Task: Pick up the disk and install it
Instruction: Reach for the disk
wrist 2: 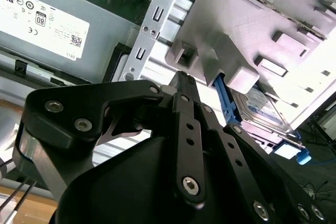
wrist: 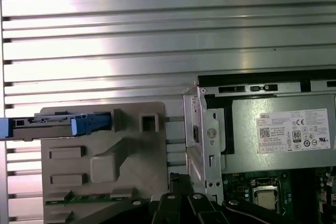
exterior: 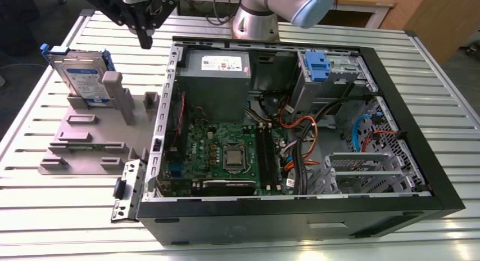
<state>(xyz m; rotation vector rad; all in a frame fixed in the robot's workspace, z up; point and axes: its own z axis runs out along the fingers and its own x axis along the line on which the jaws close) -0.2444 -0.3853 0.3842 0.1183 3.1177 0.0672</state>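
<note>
The disk (exterior: 78,75), a silver drive with a white-and-blue label and blue side rails, stands upright in a grey holder (exterior: 90,143) at the exterior view's left. My gripper (exterior: 145,43) hangs above the table, between the holder and the open computer case (exterior: 392,75), to the right of the disk and apart from it. Its fingers are shut with nothing between them. In the second wrist view the gripper (wrist 2: 181,77) points toward the holder (wrist 2: 252,19), with the disk (wrist 2: 262,106) beyond it. In the first wrist view the disk (wrist: 63,124) lies edge-on, away from the gripper (wrist: 176,178).
The case lies open on a slatted metal table (exterior: 67,216). Inside it are a grey power supply (exterior: 217,75) with a white sticker, a silver cage with a blue latch (exterior: 318,67), a green board and cables. The arm's base (exterior: 255,22) stands behind the case.
</note>
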